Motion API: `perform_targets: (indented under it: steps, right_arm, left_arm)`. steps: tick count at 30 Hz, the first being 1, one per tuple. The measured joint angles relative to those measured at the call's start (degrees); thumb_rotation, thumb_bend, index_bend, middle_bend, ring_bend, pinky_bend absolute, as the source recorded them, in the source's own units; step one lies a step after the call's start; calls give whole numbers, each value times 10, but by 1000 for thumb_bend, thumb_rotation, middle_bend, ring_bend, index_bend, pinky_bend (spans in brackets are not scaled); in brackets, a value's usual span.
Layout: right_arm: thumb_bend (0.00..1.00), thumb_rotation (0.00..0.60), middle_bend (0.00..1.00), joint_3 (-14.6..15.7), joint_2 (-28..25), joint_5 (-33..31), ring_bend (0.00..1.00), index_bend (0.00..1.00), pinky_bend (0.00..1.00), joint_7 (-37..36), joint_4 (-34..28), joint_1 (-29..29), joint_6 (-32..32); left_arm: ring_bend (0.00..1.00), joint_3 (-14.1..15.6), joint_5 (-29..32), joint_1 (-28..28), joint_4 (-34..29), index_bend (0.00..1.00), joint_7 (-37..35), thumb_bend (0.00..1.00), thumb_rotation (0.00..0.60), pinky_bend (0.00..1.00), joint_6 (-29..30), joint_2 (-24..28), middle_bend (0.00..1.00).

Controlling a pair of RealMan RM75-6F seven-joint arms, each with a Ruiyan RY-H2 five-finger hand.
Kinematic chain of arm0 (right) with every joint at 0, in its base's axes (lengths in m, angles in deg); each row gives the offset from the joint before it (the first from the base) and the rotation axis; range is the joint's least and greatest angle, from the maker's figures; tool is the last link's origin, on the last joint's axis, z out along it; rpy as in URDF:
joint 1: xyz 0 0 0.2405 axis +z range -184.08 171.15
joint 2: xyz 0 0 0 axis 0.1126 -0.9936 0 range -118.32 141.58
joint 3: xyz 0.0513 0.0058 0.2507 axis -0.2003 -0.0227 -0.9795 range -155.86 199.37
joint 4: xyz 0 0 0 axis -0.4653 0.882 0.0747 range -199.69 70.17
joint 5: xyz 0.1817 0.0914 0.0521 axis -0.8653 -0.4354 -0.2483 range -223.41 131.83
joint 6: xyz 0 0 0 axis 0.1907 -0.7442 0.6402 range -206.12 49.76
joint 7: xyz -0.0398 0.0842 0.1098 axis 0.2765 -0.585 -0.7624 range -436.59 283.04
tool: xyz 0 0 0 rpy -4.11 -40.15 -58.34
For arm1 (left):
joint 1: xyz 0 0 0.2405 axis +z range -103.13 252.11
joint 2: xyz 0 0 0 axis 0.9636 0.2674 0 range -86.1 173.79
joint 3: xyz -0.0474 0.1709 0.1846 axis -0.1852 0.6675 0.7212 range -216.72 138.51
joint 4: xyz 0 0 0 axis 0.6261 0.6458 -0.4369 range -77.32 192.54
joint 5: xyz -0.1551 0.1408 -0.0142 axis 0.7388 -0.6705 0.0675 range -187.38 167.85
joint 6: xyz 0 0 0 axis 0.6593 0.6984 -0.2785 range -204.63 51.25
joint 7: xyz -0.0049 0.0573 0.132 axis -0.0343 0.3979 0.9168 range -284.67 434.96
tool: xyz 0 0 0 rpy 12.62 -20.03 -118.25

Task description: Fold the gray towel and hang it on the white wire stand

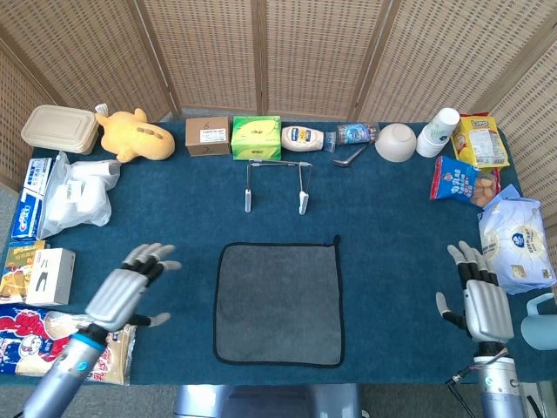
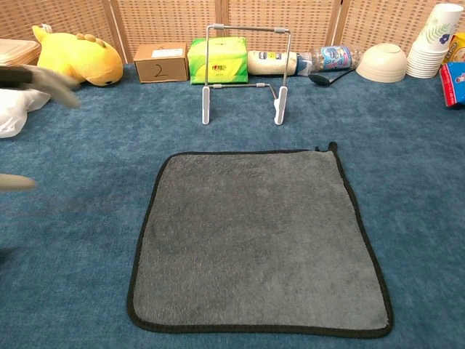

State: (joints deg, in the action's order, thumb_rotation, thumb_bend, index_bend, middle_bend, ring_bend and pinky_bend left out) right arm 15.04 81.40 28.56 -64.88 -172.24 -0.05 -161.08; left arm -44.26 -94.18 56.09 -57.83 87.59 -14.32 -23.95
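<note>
Nearest to me, the flat gray towel with a black edging [image 1: 278,302] lies spread open on the blue carpeted tabletop [image 1: 392,226], unfolded, its small hanging loop at the far right corner. In the chest view it fills the lower middle of the picture.

My left hand [image 1: 129,285] hangs over the table just left of the towel, apart from it, fingers spread wide and holding nothing; in the chest view I only catch it as blurred fingertips at the left edge. My right hand [image 1: 478,292] sits near the front right corner of the table, well apart from the towel, fingers straight and slightly apart, also with nothing in it.

Snack packets [image 1: 52,335] lie at the front left edge below my left arm, and a white bag with blue print [image 1: 515,244] rests just beside my right hand.

Beyond the towel, the white wire stand [image 1: 277,185] stands upright on its two feet, apart from the towel's far edge.

Along the far edge I see a yellow plush toy [image 1: 135,135], a small brown cardboard box [image 1: 207,136], a green tissue box [image 1: 256,137], a white bowl turned upside down [image 1: 396,142] and a stack of paper cups [image 1: 438,131].
</note>
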Motion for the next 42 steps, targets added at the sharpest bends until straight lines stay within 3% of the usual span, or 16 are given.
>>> perform_targets:
  steps: [9,17,24,31,42]
  right_arm:
    - [388,600,0,0,-8,-8,0,26,0,-16,4,-14,-14]
    - [388,600,0,-1,-16,-10,0,25,0,-33,11,-21,-16]
    - [389,600,0,-1,-25,-12,0,26,0,-46,15,-30,-21]
    - [388,600,0,-1,-32,-12,0,25,0,-62,21,-36,-22]
    - [388,600,0,-3,-39,-10,0,24,0,-84,30,-42,-20]
  left_arm:
    - [0,-11,11,-95,14,260,13,206,600,0,-107,-68,107]
    - [0,-11,62,-167,54,259,42,206,600,0,-177,-156,102]
    - [0,4,93,-190,86,254,73,206,600,0,-181,-223,103]
    - [0,21,114,-195,115,194,116,207,600,0,-147,-281,91]
    - [0,37,144,-205,136,143,182,205,600,0,-120,-327,52]
